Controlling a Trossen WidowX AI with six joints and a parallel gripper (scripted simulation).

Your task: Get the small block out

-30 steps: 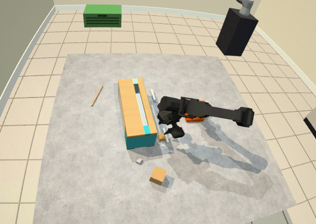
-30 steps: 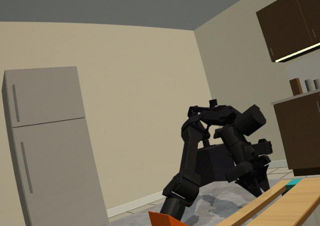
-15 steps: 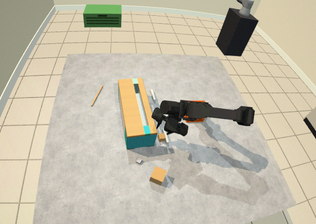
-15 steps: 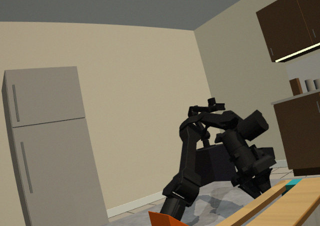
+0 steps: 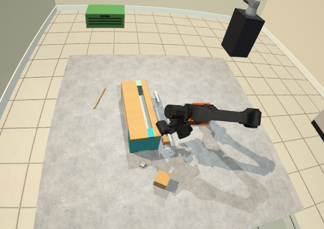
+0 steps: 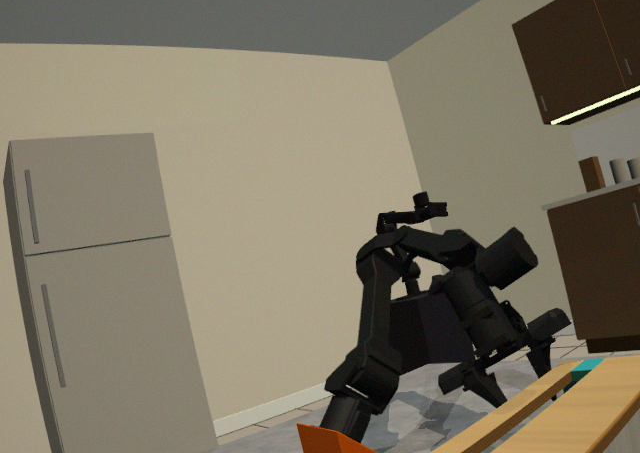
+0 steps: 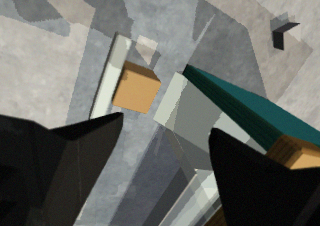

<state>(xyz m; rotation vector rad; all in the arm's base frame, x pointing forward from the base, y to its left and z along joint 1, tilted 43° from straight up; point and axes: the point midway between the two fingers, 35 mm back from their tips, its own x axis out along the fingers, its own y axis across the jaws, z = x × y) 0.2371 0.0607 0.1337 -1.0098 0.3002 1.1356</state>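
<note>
The small tan block (image 5: 166, 140) (image 7: 136, 87) lies on the table just outside the near end of the box, beside a thin white strip (image 7: 106, 88). The box (image 5: 144, 145) (image 7: 240, 106) (image 6: 594, 407) has teal walls and a wooden top with a slot along it. My gripper (image 5: 173, 132) (image 7: 166, 126) (image 6: 522, 386) is open and empty. It points down, low over the table at the box's near right corner, with the block a little ahead of the fingertips and not between them.
A larger tan cube (image 5: 162, 179) and a tiny grey cube (image 5: 142, 165) (image 7: 282, 32) lie on the table in front of the box. A thin wooden stick (image 5: 99, 98) lies left of the box. A white bar (image 5: 157, 96) lies to its right. The arm's orange base (image 5: 201, 105) is behind the gripper.
</note>
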